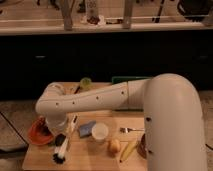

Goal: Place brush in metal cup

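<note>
The brush (66,144) has a long white handle and a black bristle head, and lies slanted at the front left of the wooden table (95,159), head toward the front edge. My gripper (60,140) is pale, hangs below the white wrist and is right at the brush's handle, next to the orange bowl (39,132). The metal cup (142,146) is a dark round shape beside the brush's handle.
A white plastic cup (100,131) and a blue object (86,128) stand mid-table. A silver fork (130,130), a banana (128,150) and a yellow fruit (114,145) lie near a reddish-brown bowl. A green cup (86,83) and a green tray (125,79) are at the back.
</note>
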